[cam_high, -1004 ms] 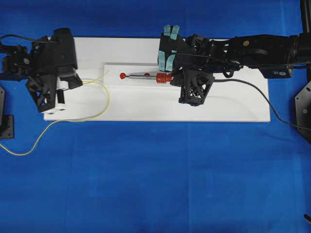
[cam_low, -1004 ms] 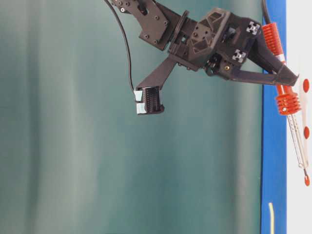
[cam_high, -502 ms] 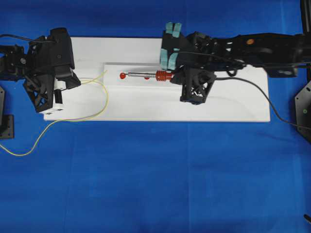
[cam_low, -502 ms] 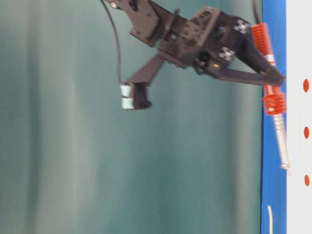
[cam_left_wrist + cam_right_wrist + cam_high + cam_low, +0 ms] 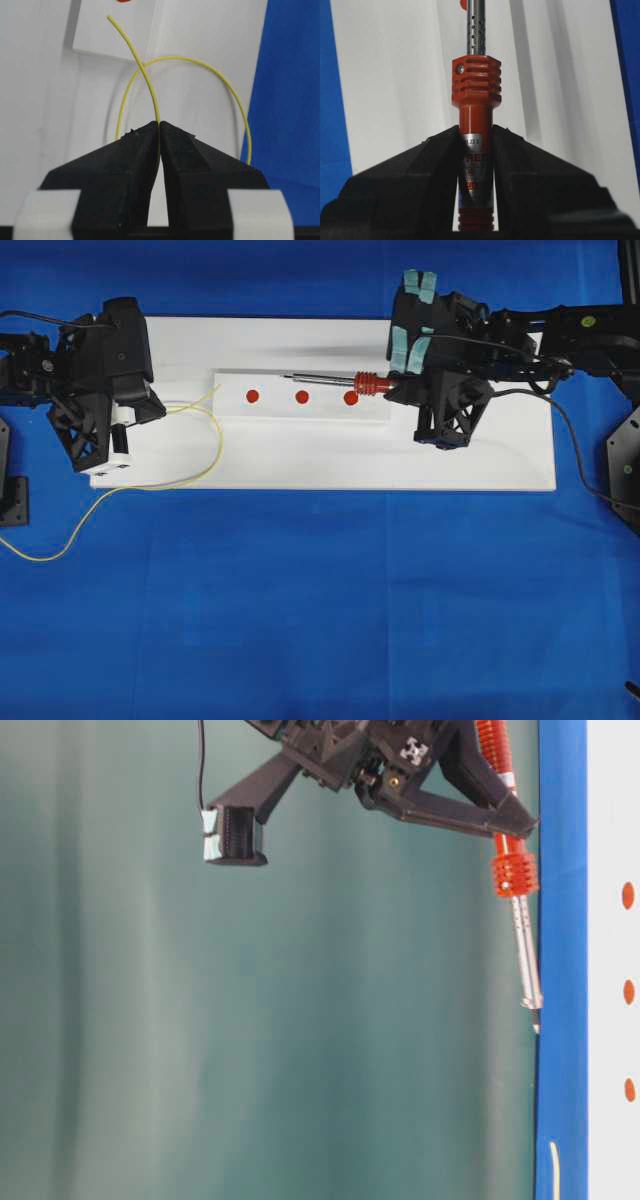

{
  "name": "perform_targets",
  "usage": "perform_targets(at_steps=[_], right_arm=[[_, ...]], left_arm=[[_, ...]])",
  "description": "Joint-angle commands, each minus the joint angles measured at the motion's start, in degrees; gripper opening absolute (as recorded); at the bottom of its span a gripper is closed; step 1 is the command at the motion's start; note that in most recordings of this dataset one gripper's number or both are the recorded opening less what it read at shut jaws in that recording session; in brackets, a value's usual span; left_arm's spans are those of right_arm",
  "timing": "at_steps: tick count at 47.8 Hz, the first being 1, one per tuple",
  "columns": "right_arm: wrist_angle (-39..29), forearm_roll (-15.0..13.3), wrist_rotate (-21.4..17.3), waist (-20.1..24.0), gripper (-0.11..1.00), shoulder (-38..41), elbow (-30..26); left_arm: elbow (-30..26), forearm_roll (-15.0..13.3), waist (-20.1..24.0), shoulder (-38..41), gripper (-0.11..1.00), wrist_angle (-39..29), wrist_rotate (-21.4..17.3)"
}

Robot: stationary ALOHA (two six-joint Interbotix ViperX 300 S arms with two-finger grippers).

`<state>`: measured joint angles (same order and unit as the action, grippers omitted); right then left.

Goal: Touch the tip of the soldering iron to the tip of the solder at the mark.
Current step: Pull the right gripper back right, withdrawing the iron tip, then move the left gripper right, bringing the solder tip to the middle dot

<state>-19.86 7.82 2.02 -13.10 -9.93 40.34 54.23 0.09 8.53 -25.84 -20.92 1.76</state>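
Note:
The soldering iron (image 5: 345, 382) has a silver shaft and a red ribbed collar (image 5: 476, 80). My right gripper (image 5: 402, 387) is shut on its red handle and holds it level, tip pointing left. In the table-level view the iron (image 5: 527, 960) hangs clear above the board. My left gripper (image 5: 148, 410) is shut on the yellow solder (image 5: 219, 440), also in the left wrist view (image 5: 145, 75). The solder's free end (image 5: 219, 388) rises toward the raised block's left corner. The block carries three red marks (image 5: 252, 396). The iron's tip (image 5: 286, 376) is above the block's far edge, right of the solder end.
A white board (image 5: 300, 460) lies on the blue table and carries the raised block (image 5: 300, 410). The solder loops over the board's left part and trails off onto the table at the left (image 5: 40, 552). The iron's black cord (image 5: 560, 445) runs off to the right.
My right gripper has lifted the iron off the block and carried it to the right; the tip has left the left mark. The left gripper and solder have not moved.

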Motion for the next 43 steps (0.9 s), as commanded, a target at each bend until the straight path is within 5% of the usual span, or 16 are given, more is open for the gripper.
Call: perform_targets(at_steps=[1,29,43], right_arm=[[0.35,-0.09,-0.09,0.00,0.06,-1.41,-0.53],[0.62,-0.09,-0.09,0.00,0.06,-3.69,2.20],[0.62,-0.09,-0.09,0.00,0.06,-3.69,2.20]], left_arm=[[-0.79,0.09,0.00,-0.18,0.02,0.26,0.09],[-0.97,0.09,0.00,0.00,0.02,0.70,1.14],[-7.12,0.09,-0.88,6.50,0.02,2.55,0.97]])
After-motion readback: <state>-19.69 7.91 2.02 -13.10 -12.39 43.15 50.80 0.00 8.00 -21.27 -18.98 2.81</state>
